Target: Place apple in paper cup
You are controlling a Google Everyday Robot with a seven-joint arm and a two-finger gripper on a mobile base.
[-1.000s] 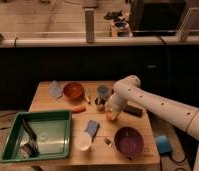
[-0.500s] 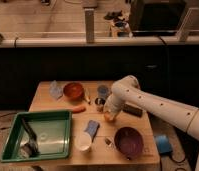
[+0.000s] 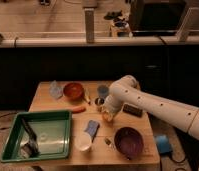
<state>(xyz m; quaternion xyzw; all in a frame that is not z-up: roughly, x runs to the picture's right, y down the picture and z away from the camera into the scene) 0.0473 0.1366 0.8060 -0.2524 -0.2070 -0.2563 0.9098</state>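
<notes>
Yellow-orange, firm and smooth, the apple [image 3: 108,118] sits mid-frame in the closed gripper [image 3: 108,114], probably best held across its middle. The paper cup [image 3: 83,142], lower centre, looks light and easily tipped.

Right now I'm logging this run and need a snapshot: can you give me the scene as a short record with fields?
hand: low at mid-table, shut on the apple
apple: at the hand's tip, not yet in any cup
paper cup: upright near the table's front edge, left of the hand and apart from it
purple bowl: right of the paper cup
carrot: left of the hand, by the green tray
</notes>
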